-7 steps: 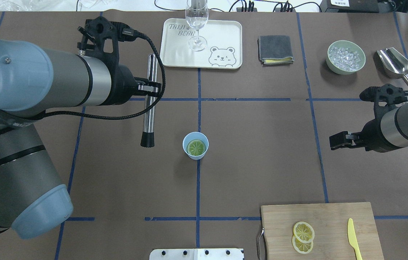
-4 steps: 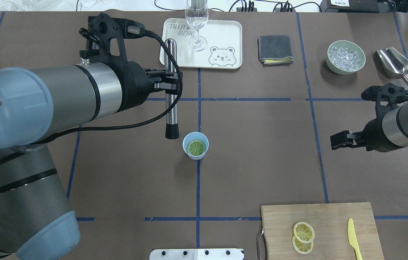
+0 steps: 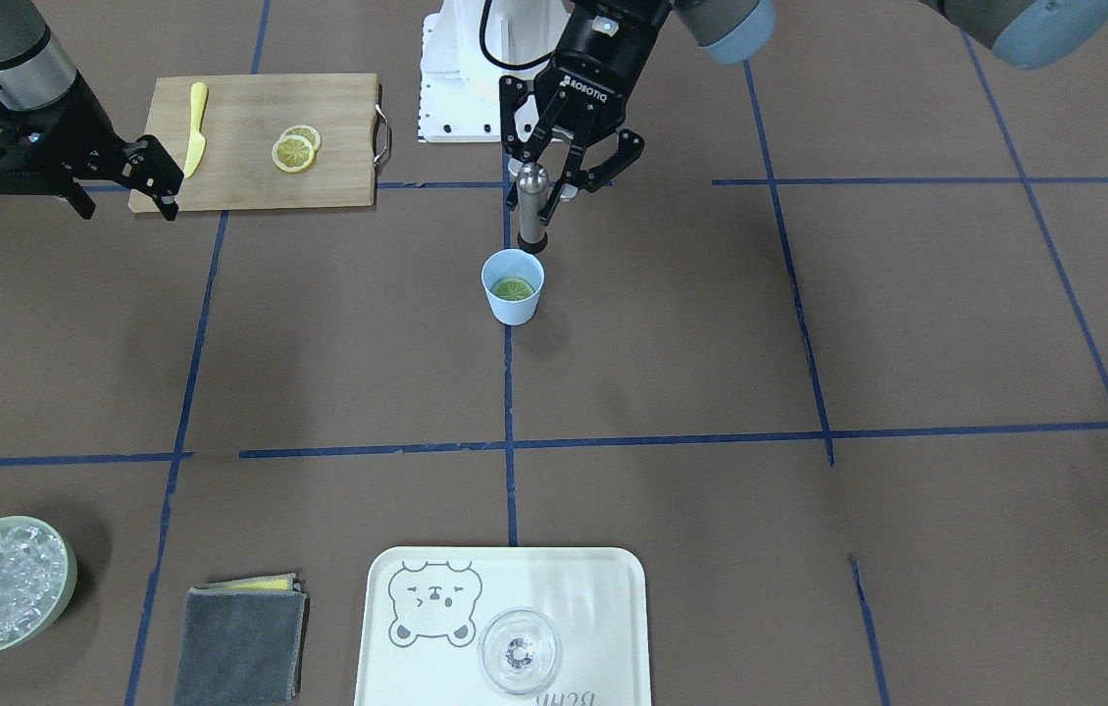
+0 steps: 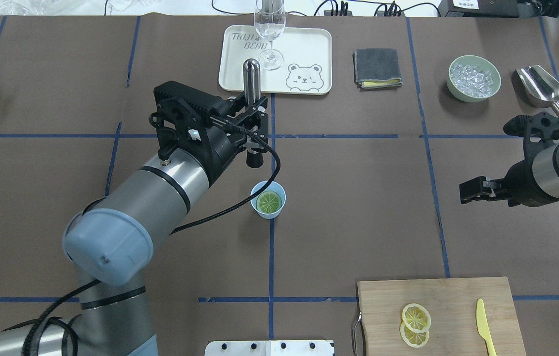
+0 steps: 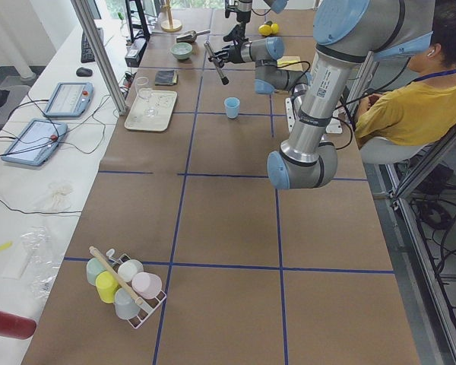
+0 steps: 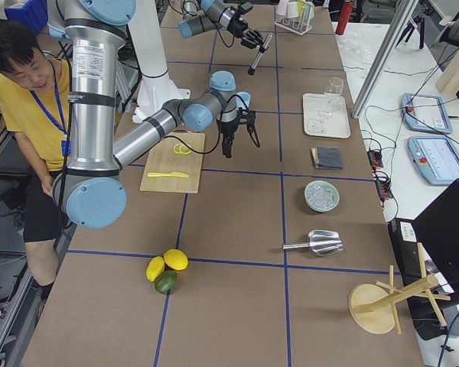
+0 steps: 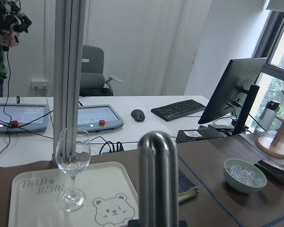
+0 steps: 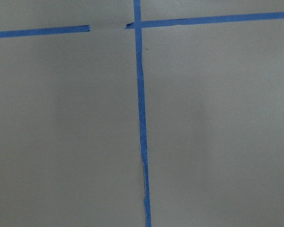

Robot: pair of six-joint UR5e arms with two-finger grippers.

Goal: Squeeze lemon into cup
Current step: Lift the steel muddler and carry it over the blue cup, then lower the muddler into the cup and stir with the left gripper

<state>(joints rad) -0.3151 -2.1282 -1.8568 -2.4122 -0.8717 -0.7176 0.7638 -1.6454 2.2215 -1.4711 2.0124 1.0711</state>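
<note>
The light-blue cup (image 4: 267, 199) stands mid-table with a lemon slice (image 4: 268, 201) lying flat inside; both also show in the front view, cup (image 3: 512, 299) and slice (image 3: 513, 288). My left gripper (image 4: 255, 124) is shut on a steel muddler (image 4: 251, 79) with a black tip. It holds the muddler nearly upright, tip down, a little above the cup and apart from it, as the front view (image 3: 531, 211) shows. My right gripper (image 4: 463, 194) is open and empty, well to the cup's right.
A cutting board (image 4: 457, 294) at front right carries two more lemon slices (image 4: 415, 319) and a yellow knife (image 4: 482, 321). At the back are a tray (image 4: 309, 49) with a wine glass (image 4: 269, 29), a grey cloth (image 4: 377, 66), a bowl of ice (image 4: 474, 78) and a metal scoop (image 4: 539, 85).
My left arm has swung the muddler to the right and stood it more upright, bringing its tip over the cup. My right gripper has drifted slightly right.
</note>
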